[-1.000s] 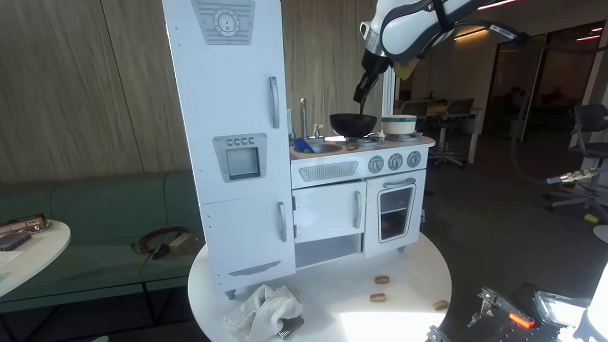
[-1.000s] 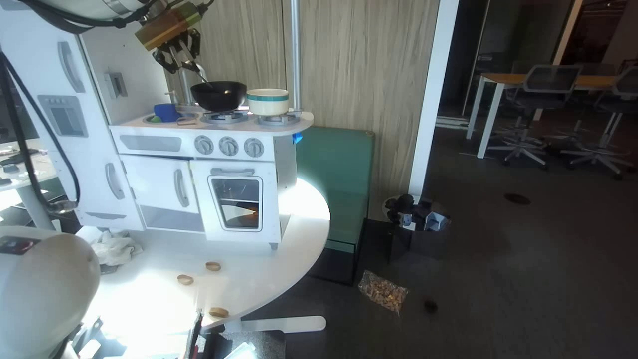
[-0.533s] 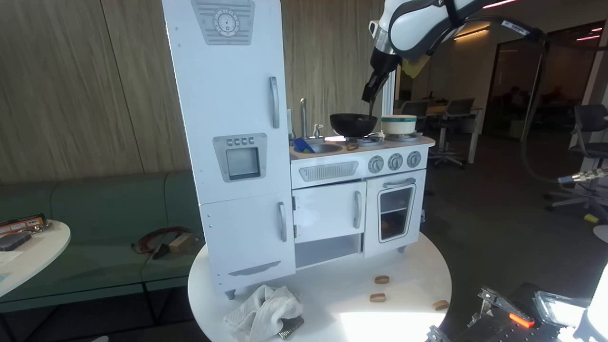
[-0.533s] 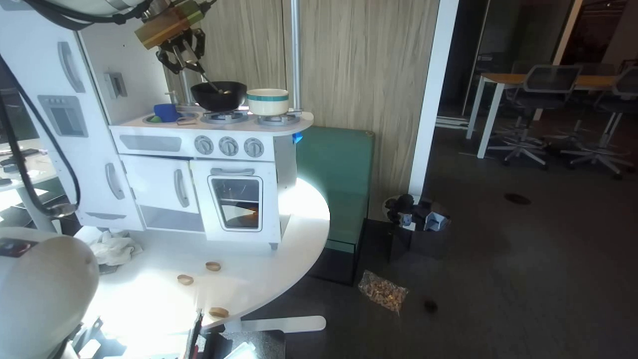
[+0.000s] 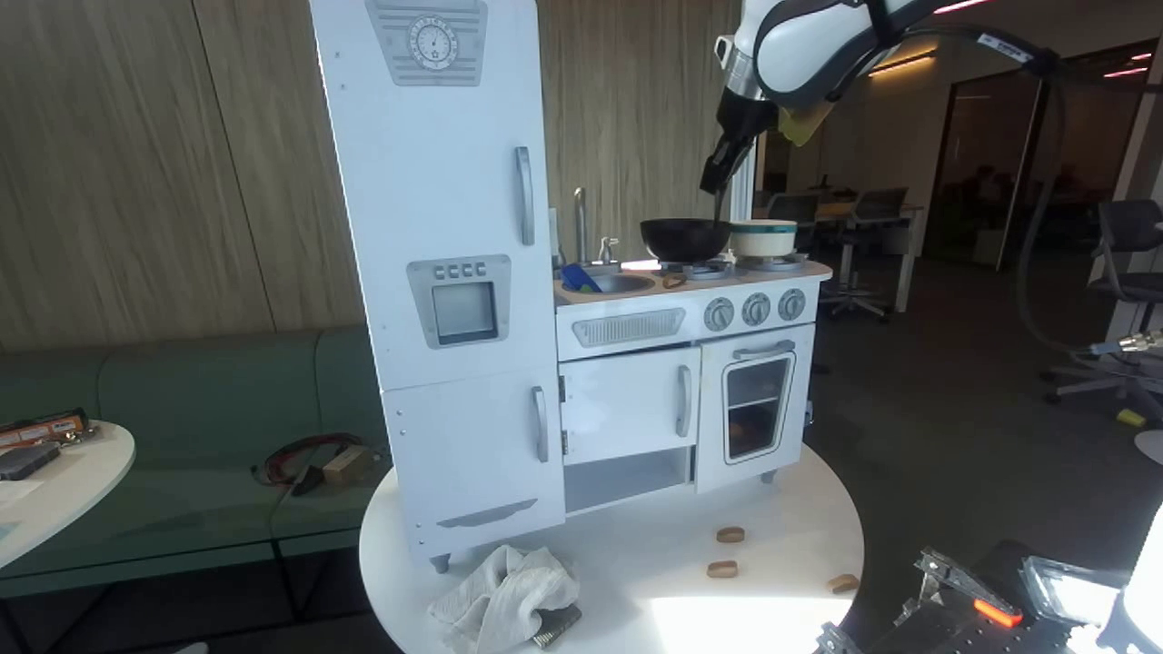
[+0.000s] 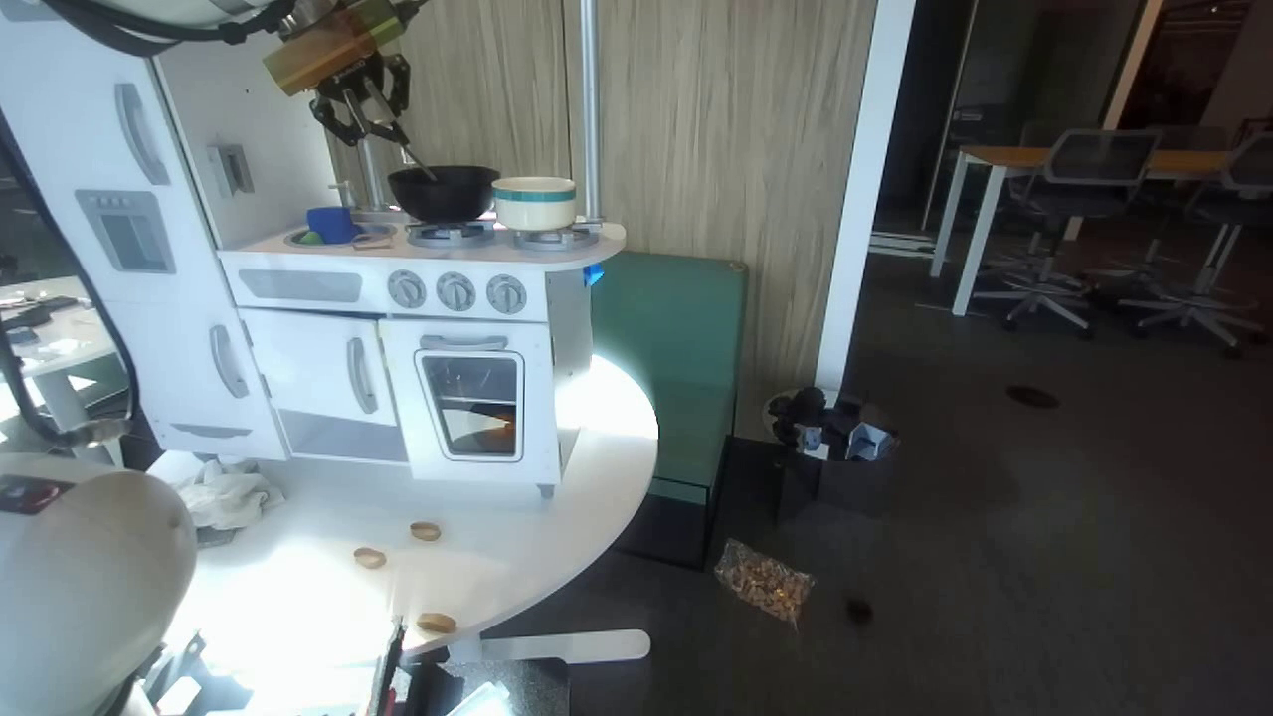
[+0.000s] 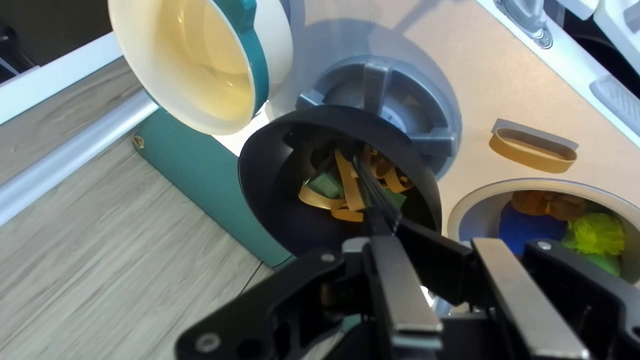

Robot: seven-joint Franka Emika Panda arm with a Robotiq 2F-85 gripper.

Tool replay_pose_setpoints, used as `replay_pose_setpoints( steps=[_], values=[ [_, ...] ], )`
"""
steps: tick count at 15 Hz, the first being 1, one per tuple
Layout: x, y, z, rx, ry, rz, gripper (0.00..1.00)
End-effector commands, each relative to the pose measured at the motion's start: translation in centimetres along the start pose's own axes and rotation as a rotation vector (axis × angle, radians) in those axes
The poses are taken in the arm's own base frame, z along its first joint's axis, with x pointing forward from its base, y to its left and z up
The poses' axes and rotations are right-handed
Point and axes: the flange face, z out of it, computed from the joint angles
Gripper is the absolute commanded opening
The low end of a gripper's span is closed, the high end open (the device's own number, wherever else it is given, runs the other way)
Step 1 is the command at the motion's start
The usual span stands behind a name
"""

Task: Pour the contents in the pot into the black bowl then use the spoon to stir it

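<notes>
On a round white table (image 5: 636, 559) stood a white toy kitchen (image 5: 627, 404). At the right end of its pale peach countertop (image 7: 490, 65) sat a low, round, whitish pot with a teal band (image 6: 535, 211); just left of it, over a grey burner (image 7: 377, 85), was a round black bowl (image 5: 686, 243). In both exterior views a black two-fingered gripper (image 6: 388, 131) hung above the bowl, its fingers drawn narrow around the handle of a slim dark-grey spoon (image 6: 420, 162), which slanted down past the rim.

Only the wrist view showed what the bowl held: curled tan strips (image 7: 350, 185) and green pieces (image 7: 325, 185), with the spoon reaching in among them (its tip was lost in shadow). It also showed brown lumps (image 7: 565, 207) in the round grey sink (image 7: 540, 184) near the countertop's left end, beside a blue object (image 7: 525, 230) and a lime-green one (image 7: 600, 235). A tan oval ring (image 7: 525, 159) lay between sink and burner, toward the front edge. Only the exterior views showed three tan pieces (image 5: 723, 569) on the table, one close to its edge, and a crumpled white cloth (image 5: 518, 595) toward its left edge.

Compared with half a second before, the bowl had shifted right, toward the pot, and the gripper with it. In both exterior views the outlines of bowl and pot now met; whether they touched could not be told.
</notes>
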Motion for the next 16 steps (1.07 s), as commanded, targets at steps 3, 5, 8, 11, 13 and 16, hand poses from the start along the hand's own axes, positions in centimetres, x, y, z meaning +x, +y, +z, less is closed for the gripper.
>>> replay_pose_setpoints(
  steps=[3, 5, 8, 11, 13, 16],
  values=[
    [1.1, -0.1, -0.4, -0.045, 0.048, -0.062, 0.04],
    [1.3, 0.0, 0.1, -0.049, 0.055, -0.077, 0.04],
    [1.3, 0.0, 0.3, -0.062, 0.074, -0.112, 0.04],
    [1.2, 0.3, 0.5, -0.091, 0.095, -0.162, 0.04],
    [1.2, 0.4, 0.7, -0.104, 0.109, -0.197, 0.04],
    [1.1, 0.6, 1.0, -0.104, 0.126, -0.235, 0.04]
  ],
)
